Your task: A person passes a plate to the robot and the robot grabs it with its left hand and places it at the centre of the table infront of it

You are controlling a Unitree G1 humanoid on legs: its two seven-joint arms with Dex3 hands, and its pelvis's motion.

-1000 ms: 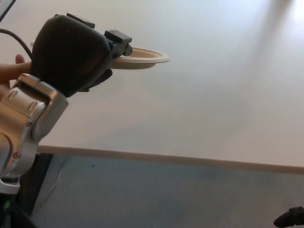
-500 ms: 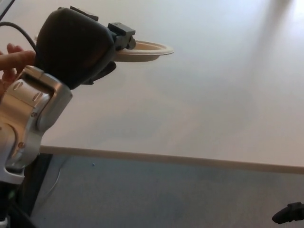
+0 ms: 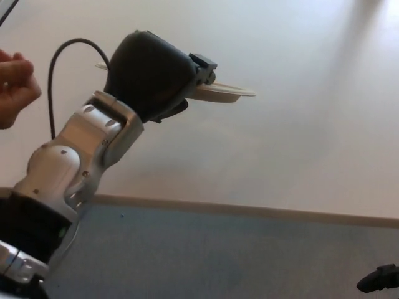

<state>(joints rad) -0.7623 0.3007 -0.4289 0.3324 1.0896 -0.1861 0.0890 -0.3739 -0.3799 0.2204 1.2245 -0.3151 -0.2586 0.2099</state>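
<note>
Up above the table (image 3: 293, 143), the plate (image 3: 225, 93) is gripped at its near edge by the left hand (image 3: 156, 75), whose black fingers close over the rim. It is a pale cream disc, thin and shallow, seen almost edge-on, with a slightly raised lip; most of it juts out to the right of the hand, and a sliver shows on the far side. The hand itself is a rounded, matte black shell on a smooth silver forearm, with a black cable looping behind it. The tabletop is plain, off-white and smooth, with a darker front edge. A person's hand (image 3: 15, 87), fingers curled, sits at the picture's left, apart from the plate. At the lower right corner only a dark tip of the right hand (image 3: 379, 278) shows; whether it is open or closed cannot be told.
</note>
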